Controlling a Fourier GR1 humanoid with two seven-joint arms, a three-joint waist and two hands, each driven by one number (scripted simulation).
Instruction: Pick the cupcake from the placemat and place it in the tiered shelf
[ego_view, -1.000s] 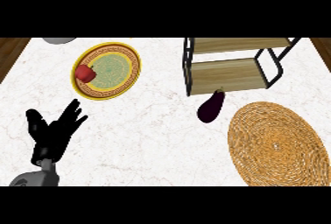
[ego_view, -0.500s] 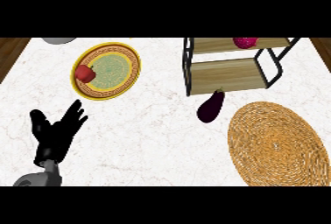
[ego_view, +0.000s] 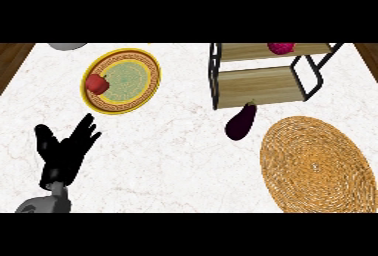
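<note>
The round woven placemat (ego_view: 317, 162) lies at the right with nothing on it. A pink-red cupcake (ego_view: 280, 48) sits on the upper board of the tiered shelf (ego_view: 258, 82), a black metal frame with wooden boards at the top right. No hand is near it. My left hand (ego_view: 63, 152) shows at the lower left, open with its fingers spread and pointing up, far from both shelf and placemat. My right hand is out of view.
A dark purple eggplant (ego_view: 240, 121) lies on the marble counter between the shelf's front and the placemat. A yellow patterned plate (ego_view: 129, 82) at the upper left holds a red fruit (ego_view: 97, 84). A grey object (ego_view: 68, 46) pokes in at the top left edge.
One second ago the shelf's upper board showed no cupcake; it has been there since half a second ago. My left hand has stayed about where it was.
</note>
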